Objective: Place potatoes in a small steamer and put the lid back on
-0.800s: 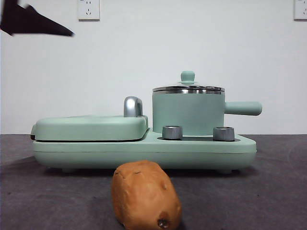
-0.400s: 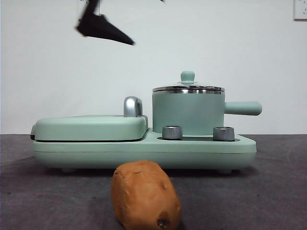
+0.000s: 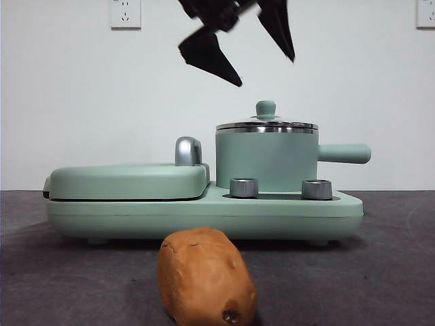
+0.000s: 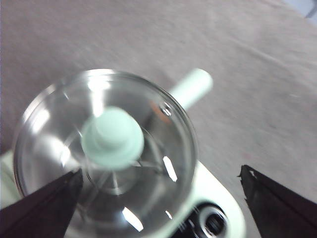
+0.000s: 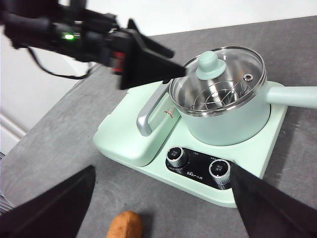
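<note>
The orange-brown potato (image 3: 206,275) lies on the dark table in front of the appliance; it also shows in the right wrist view (image 5: 125,224). The mint-green steamer pot (image 3: 266,159) stands on the right of the base with the glass lid (image 3: 266,126) on it. My left gripper (image 3: 266,71) hangs open just above the lid's green knob (image 4: 113,136), jaws on either side of it and apart from it. It shows in the right wrist view (image 5: 143,59) too. My right gripper (image 5: 162,167) is open and empty, high up in front of the appliance.
The pot's side handle (image 3: 344,153) sticks out to the right. The flat griddle cover (image 3: 129,180) with a chrome handle (image 3: 188,151) fills the left of the base (image 3: 204,214). Two control knobs (image 3: 244,187) sit at the front.
My left gripper has moved from the top left corner rightward and down to above the pot's lid. Pot, lid and potato have not moved.
</note>
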{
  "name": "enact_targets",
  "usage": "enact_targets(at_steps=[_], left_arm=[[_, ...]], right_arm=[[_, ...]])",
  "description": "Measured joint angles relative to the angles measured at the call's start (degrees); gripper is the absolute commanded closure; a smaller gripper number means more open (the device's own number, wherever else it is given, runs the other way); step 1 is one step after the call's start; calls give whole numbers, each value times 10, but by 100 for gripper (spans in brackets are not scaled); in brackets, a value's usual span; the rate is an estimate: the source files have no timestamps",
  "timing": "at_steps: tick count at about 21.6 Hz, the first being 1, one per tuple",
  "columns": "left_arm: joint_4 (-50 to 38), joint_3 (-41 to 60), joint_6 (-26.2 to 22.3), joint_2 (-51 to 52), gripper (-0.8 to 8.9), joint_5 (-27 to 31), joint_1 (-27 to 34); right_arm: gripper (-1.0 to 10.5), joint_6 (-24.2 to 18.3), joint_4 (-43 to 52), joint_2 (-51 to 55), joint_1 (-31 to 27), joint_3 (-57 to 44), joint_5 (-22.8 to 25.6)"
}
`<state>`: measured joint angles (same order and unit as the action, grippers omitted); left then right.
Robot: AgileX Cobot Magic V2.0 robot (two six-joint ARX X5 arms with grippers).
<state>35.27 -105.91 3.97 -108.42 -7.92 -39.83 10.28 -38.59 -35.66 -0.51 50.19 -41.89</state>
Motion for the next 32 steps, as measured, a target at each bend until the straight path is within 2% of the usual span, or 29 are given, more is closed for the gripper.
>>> enact_targets(at_steps=[4, 7, 10, 13, 22, 28, 30, 32], left_arm=[[-23, -19, -3, -41, 315, 49, -5], [-55, -19, -3, -57, 318, 58, -5], [-76, -21, -4, -64, 326, 61, -5], [-81, -23, -7, -64, 376, 63, -5], [-78, -25, -10, -78, 384, 65, -4], [-79, -25, -10, -87, 571, 68, -4], [-79, -25, -11, -87, 617, 93, -4], [-79, -25, -12, -87, 723, 97, -2]], right_arm=[[514, 0, -2, 0, 0, 0, -1], [514, 0, -12, 0, 0, 0, -1], [514, 0, -13, 0, 0, 0, -1], [514, 0, -13, 0, 0, 0, -1], [514, 0, -13, 0, 0, 0, -1], [514, 0, -13, 0, 0, 0, -1], [514, 0, -15, 0, 0, 0, -1], [514, 0, -19, 0, 0, 0, -1]])
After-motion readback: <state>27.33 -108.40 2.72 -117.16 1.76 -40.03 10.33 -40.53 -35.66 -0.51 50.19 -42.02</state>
